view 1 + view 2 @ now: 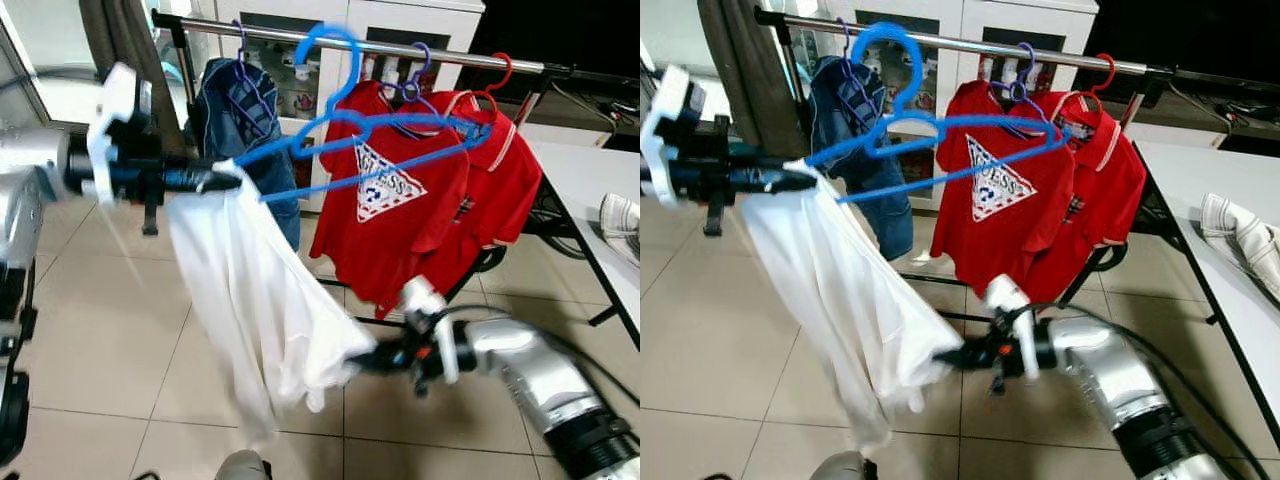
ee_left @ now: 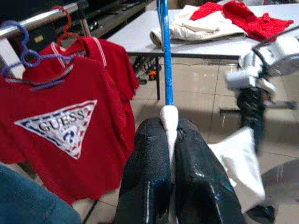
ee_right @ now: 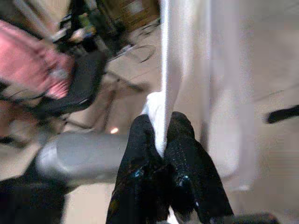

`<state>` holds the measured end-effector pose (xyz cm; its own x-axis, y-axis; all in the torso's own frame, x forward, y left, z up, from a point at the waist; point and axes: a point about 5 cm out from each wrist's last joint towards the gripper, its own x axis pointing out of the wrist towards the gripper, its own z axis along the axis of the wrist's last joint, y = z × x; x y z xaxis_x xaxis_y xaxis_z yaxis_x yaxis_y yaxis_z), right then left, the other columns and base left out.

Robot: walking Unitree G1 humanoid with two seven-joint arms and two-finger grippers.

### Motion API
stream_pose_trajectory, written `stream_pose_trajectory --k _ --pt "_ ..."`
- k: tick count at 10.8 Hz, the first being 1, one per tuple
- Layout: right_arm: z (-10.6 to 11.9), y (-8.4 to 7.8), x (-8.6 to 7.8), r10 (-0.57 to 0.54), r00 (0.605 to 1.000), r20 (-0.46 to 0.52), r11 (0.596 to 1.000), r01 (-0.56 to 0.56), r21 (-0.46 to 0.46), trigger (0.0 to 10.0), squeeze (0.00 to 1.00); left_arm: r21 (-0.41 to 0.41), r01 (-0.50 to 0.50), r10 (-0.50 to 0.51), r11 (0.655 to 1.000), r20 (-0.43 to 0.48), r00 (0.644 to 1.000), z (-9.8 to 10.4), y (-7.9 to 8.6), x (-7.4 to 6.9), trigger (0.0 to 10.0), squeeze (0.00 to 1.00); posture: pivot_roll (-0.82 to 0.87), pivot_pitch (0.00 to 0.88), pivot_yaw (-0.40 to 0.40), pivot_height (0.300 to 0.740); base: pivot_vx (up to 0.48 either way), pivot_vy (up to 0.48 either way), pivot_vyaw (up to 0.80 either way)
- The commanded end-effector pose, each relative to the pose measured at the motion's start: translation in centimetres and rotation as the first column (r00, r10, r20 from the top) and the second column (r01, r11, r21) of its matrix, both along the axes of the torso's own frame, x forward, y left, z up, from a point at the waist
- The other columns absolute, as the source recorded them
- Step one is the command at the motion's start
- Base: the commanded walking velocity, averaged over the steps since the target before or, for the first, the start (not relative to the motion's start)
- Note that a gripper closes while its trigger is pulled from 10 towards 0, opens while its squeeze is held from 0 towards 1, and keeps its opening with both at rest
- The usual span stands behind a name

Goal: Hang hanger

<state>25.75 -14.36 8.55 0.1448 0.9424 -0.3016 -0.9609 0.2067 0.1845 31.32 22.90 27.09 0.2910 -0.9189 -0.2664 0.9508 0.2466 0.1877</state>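
The left gripper (image 1: 225, 180) is clamped on a white cloth garment (image 1: 260, 300) and the end of a blue plastic hanger (image 1: 350, 130), just below the metal clothes rail (image 1: 450, 55); the right gripper (image 1: 365, 360) pinches the garment's lower edge

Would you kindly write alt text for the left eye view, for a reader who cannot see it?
The left gripper holds up a blue hanger with a white garment at one end, while the right gripper pinches the garment's lower edge. Behind, a metal rail carries red shirts and blue jeans.
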Motion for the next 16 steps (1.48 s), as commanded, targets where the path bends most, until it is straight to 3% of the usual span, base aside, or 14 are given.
stream_pose_trajectory --k 1,2,3,5,9,12,14,16 --pt "0.9 -1.4 1.4 -0.113 0.991 0.069 0.994 0.113 0.014 0.0 0.0 -0.001 0.012 -0.012 1.0 0.035 0.999 1.0 0.1 -0.6 0.0 0.0 0.18 0.0 -0.052 0.74 0.0 0.0 0.0" --pt "1.2 -2.9 2.6 -0.257 0.959 0.12 0.966 0.255 0.031 0.0 0.0 -0.002 0.007 -0.007 1.0 0.009 1.0 0.3 0.5 -1.3 0.0 0.0 0.18 0.0 -0.052 0.74 0.0 0.0 0.0" --pt "1.4 -3.5 3.0 -0.311 0.942 0.122 0.95 0.307 0.052 0.0 0.0 -0.004 0.003 -0.003 1.0 -0.001 1.0 0.0 0.6 -1.7 0.0 0.0 0.17 0.0 -0.048 0.74 0.0 0.0 0.0" --pt "3.0 -6.9 5.4 -0.561 0.816 0.14 0.826 0.54 0.16 0.0 0.0 0.0 0.035 -0.035 0.999 -0.074 0.997 -1.6 0.5 -5.1 0.0 0.0 0.18 0.0 -0.059 0.74 0.0 0.0 0.0" --pt "4.1 -8.1 7.0 -0.668 0.729 0.151 0.741 0.631 0.231 0.0 0.0 0.056 -0.003 0.009 0.998 -0.102 0.995 -3.5 0.1 -7.2 0.0 0.0 0.19 0.0 -0.088 0.74 0.0 0.0 0.0" --pt "4.4 -9.3 7.8 -0.72 0.676 0.156 0.691 0.679 0.247 0.0 0.0 0.137 -0.141 0.153 0.98 -0.078 0.985 -4.9 1.0 -8.6 0.0 0.0 0.19 0.0 -0.088 0.74 0.0 0.0 0.0" --pt "4.6 -9.9 8.1 -0.737 0.655 0.166 0.674 0.697 0.245 0.0 0.0 0.161 -0.207 0.218 0.965 -0.058 0.974 -5.7 1.2 -9.1 0.0 0.0 0.18 0.0 -0.09 0.74 0.0 0.0 0.0" --pt "5.6 -9.8 8.6 -0.718 0.67 0.188 0.694 0.671 0.262 0.0 0.0 0.227 -0.147 0.177 0.963 -0.117 0.977 -7.0 0.9 -10.2 0.0 0.0 0.19 0.0 -0.096 0.74 0.0 0.0 0.0"
